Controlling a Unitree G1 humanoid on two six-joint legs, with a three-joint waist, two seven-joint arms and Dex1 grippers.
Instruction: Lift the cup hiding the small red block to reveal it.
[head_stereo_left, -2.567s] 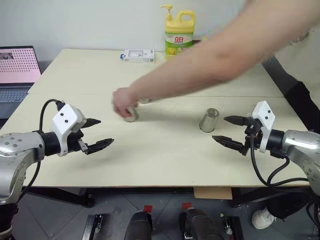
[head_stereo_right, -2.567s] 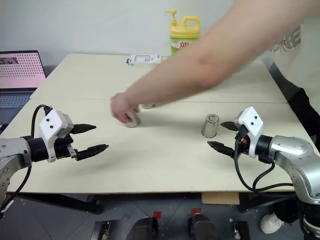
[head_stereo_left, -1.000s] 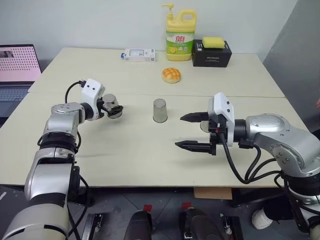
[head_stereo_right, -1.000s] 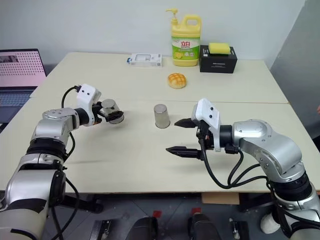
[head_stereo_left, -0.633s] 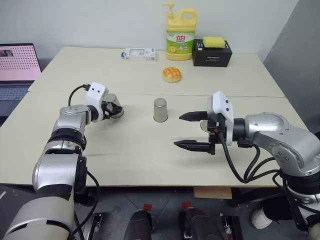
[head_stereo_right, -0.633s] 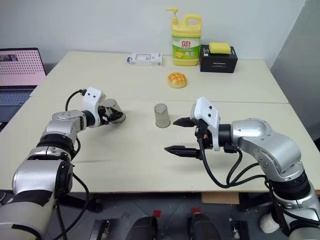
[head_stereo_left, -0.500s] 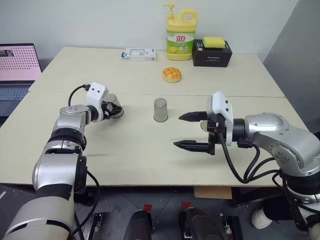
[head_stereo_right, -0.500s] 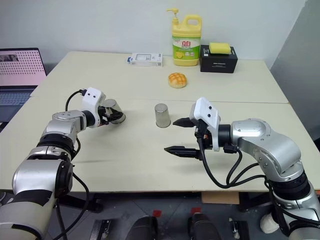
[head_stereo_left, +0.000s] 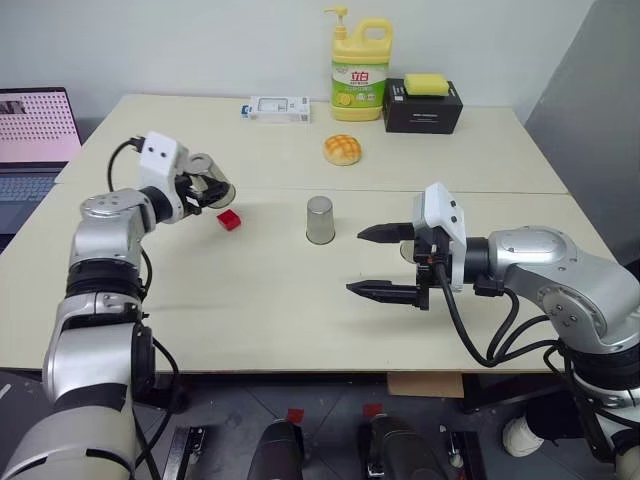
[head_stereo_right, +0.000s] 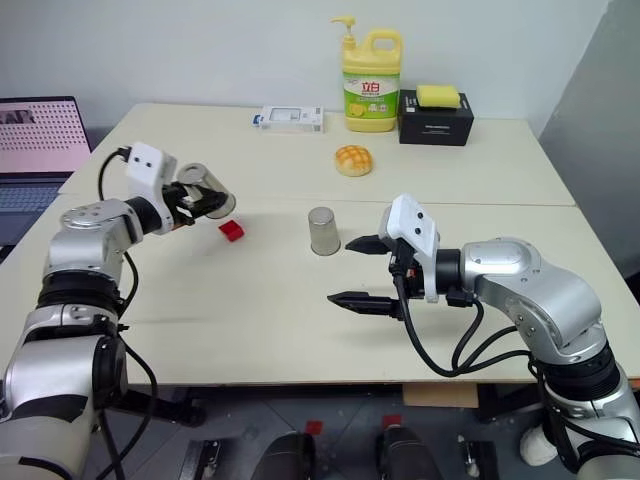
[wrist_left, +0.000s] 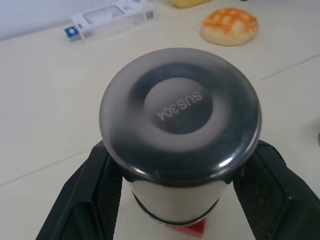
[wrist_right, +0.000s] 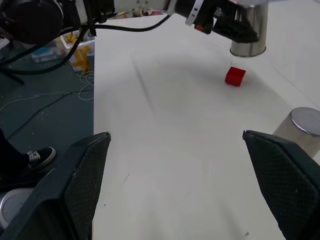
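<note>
Clamping 1 cup (head_stereo_left: 207, 179) clear of the table (head_stereo_left: 300, 290), left gripper (head_stereo_left: 205, 188) — cup's long axis tilted, base up; small red block (head_stereo_left: 229, 220) just below; right gripper (head_stereo_left: 385, 262) apart, empty.

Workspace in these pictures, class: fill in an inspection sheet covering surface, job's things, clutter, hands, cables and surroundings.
Surface: pale table, two tops joined by a seam.
Job's things: cup lifted off the table, tilted; small red block uncovered beneath it; second cup upside down at centre.
Clutter: bun, yellow soap bottle, black box topped by a sponge, white packet.
Hands: left hand shut on the cup; right hand open, empty.
Cables: black leads on both wrists.
Surroundings: laptop at left.
</note>
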